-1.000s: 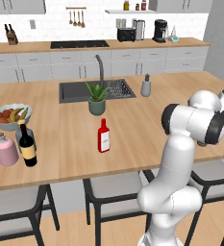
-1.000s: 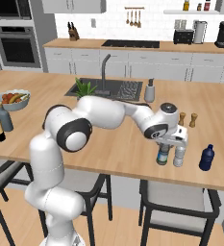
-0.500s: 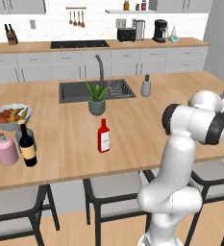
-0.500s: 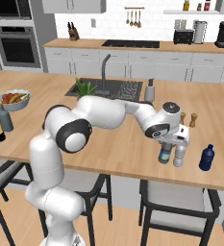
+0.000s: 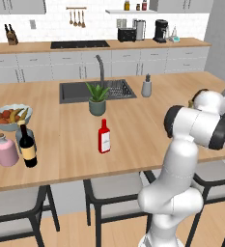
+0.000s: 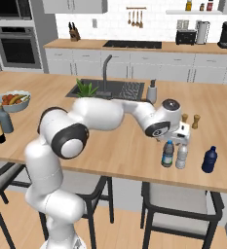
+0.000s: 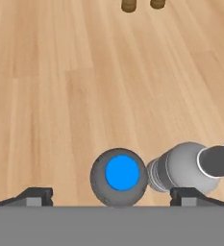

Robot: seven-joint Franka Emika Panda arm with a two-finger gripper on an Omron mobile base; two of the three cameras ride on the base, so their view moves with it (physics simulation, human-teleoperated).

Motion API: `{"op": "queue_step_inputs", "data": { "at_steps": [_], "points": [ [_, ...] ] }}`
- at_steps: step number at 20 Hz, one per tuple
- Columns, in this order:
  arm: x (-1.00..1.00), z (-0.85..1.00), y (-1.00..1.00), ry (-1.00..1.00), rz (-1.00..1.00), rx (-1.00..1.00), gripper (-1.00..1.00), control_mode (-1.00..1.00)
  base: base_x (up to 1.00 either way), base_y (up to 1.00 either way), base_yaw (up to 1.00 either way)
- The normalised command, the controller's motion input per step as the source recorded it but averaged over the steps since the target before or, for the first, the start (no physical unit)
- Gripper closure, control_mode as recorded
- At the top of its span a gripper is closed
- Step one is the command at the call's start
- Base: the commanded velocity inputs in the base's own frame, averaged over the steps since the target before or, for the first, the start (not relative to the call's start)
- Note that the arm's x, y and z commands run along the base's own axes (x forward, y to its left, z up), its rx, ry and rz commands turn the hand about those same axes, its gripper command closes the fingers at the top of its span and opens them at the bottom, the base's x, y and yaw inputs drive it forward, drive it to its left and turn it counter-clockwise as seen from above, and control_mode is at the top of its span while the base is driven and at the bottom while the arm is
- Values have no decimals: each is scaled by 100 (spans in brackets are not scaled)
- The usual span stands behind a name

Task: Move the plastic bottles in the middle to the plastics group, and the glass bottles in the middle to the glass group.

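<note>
The plastic bottle [image 6: 168, 153], small and clear with a blue cap, stands on the island right beside the pale-capped clear bottle [image 6: 181, 156] of the plastics group; a dark blue bottle [image 6: 209, 159] stands further right. My gripper [image 6: 176, 140] hangs just above them, open. From the hand, the blue cap [image 7: 122, 174] sits between the spread fingertips [image 7: 37, 195] without touching them, and the pale-capped bottle [image 7: 185, 166] is beside it. The flat red glass bottle [image 5: 104, 137] stands mid-counter. The wine bottle [image 5: 27, 146] stands by the pink bottle [image 5: 6, 150] at the left.
A fruit bowl [image 5: 10, 116] sits behind the glass group. A potted plant [image 5: 97, 99], the sink [image 5: 75, 90] and a soap dispenser [image 5: 146, 87] lie across the middle. Two small brown shakers [image 6: 185, 118] stand just beyond the gripper. The counter's front edge is close to the plastics group.
The jaws have sprung open and let go of the blue-capped bottle, which now stands on its own next to the pale-capped one. The arm has barely moved.
</note>
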Motion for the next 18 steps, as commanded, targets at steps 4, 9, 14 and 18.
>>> {"op": "queue_step_inputs", "data": {
  "at_steps": [4,9,14,18],
  "points": [
    [-21,59,20,-3,0,-1,-100,-100,0,0,0],
    [-48,13,25,-1,3,0,-100,-100,0,0,0],
    [-47,0,42,2,25,0,-100,-100,0,0,0],
    [-23,10,85,9,36,-1,-100,-100,0,0,0]
  ]
}}
